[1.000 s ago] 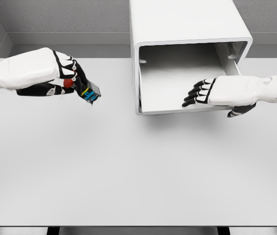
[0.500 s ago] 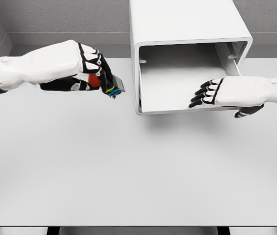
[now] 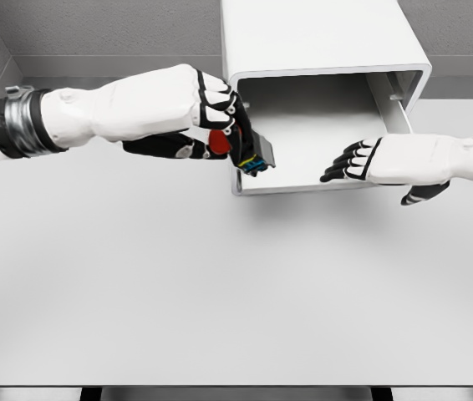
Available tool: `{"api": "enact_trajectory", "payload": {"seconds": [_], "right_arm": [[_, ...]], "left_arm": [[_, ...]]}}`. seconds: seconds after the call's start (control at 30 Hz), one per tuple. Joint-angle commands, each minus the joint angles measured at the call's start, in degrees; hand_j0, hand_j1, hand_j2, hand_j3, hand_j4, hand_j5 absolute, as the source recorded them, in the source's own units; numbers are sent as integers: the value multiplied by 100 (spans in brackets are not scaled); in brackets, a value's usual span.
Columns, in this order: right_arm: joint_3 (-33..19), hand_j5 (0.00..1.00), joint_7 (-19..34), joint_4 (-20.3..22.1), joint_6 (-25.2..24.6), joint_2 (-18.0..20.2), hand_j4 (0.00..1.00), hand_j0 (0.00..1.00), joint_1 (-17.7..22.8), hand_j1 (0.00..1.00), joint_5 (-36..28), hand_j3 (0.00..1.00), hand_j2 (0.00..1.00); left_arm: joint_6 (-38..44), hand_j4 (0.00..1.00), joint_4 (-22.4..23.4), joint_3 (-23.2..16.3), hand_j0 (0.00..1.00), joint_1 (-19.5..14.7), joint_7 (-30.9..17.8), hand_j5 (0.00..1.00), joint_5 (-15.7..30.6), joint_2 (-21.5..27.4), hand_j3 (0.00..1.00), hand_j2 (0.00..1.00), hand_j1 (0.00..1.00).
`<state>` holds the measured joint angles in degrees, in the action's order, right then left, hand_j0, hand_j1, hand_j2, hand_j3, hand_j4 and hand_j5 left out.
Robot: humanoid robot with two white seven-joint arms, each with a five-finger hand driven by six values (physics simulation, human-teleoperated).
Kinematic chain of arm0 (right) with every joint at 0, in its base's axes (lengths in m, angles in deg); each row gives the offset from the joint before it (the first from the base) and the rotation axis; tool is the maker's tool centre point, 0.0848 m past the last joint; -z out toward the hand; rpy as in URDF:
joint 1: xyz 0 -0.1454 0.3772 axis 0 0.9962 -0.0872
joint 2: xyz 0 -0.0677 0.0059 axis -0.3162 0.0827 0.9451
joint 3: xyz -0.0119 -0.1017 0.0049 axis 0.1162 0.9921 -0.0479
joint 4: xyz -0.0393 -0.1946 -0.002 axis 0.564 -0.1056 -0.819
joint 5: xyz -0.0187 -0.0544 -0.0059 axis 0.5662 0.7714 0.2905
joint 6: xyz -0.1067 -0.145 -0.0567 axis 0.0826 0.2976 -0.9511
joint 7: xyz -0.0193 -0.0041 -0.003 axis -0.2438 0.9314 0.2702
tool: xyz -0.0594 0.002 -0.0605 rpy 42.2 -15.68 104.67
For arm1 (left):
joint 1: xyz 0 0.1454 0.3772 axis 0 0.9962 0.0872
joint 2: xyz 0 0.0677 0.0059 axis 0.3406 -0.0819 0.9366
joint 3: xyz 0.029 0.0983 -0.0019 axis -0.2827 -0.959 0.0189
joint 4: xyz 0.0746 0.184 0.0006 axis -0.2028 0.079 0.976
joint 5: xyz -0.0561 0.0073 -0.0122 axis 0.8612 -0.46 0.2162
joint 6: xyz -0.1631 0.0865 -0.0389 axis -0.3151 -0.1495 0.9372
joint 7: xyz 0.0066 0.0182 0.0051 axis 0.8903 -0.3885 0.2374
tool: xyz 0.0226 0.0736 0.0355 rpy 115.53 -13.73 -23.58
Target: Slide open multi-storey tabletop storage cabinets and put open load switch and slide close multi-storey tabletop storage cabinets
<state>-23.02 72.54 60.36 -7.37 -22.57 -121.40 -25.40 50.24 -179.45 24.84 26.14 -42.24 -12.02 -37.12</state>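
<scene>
Now carried rightward to the open drawer [image 3: 303,134] rim at upper centre — load switch [image 3: 256,158] pinched in left robot hand [image 3: 220,125]; right robot hand [image 3: 362,160] slack-fingered, empty, over the drawer — release next.

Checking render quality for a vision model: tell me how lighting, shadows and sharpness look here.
Head view: soft, even light, no glare; a faint diffuse shadow lies on the pale grey table under the white box-shaped cabinet; edges slightly soft; the small dark load switch in the left hand shows little detail.
</scene>
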Motion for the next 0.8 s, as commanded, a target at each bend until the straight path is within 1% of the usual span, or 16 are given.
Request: {"api": "enact_trajectory", "payload": {"seconds": [0.0,0.03,0.07,0.13,0.2,0.23,0.3,0.37,0.43,0.57,0.77], "right_arm": [[65,100,25,41,115,-10,100,100,-8,100,-43,100,100],[57,100,16,33,115,34,100,100,-8,100,-43,100,100],[30,100,-115,32,115,69,100,100,-8,100,-43,100,100],[-23,100,-168,32,115,131,100,100,-17,100,-69,100,100],[-23,100,-194,32,115,140,100,100,-17,100,-174,100,100],[-23,100,-212,41,115,192,100,100,-17,100,-271,100,100],[-58,100,-361,41,115,219,100,100,-26,100,-280,100,100],[-233,100,-414,32,115,359,100,100,-17,100,-289,100,100],[-409,100,-414,24,115,509,100,100,-17,100,-420,100,100],[-471,100,-414,24,115,763,100,100,-17,100,-904,100,100],[-444,100,-397,-3,115,869,100,100,-17,100,-939,100,100]], "left_arm": [[18,39,11,-194,39,-9,-20,39,12,-198,39,39,39],[18,39,11,-300,39,-88,-29,39,-23,-260,39,39,39],[18,39,11,-300,39,-149,-29,39,-111,-295,39,39,39],[18,39,63,-352,39,-229,-38,39,-226,-480,39,39,39],[18,39,292,-414,39,-316,-38,39,-445,-620,39,39,39],[18,39,327,-423,39,-325,-38,39,-577,-647,39,39,39],[18,39,503,-423,39,-360,-38,39,-726,-752,39,39,39],[18,39,731,-423,39,-466,-38,39,-849,-805,39,39,39],[18,39,898,-423,39,-519,-47,39,-972,-972,39,39,39],[18,39,933,-493,39,-554,-55,39,-981,-1086,39,39,39],[18,39,977,-555,39,-563,-55,39,-973,-1148,39,39,39]]}}
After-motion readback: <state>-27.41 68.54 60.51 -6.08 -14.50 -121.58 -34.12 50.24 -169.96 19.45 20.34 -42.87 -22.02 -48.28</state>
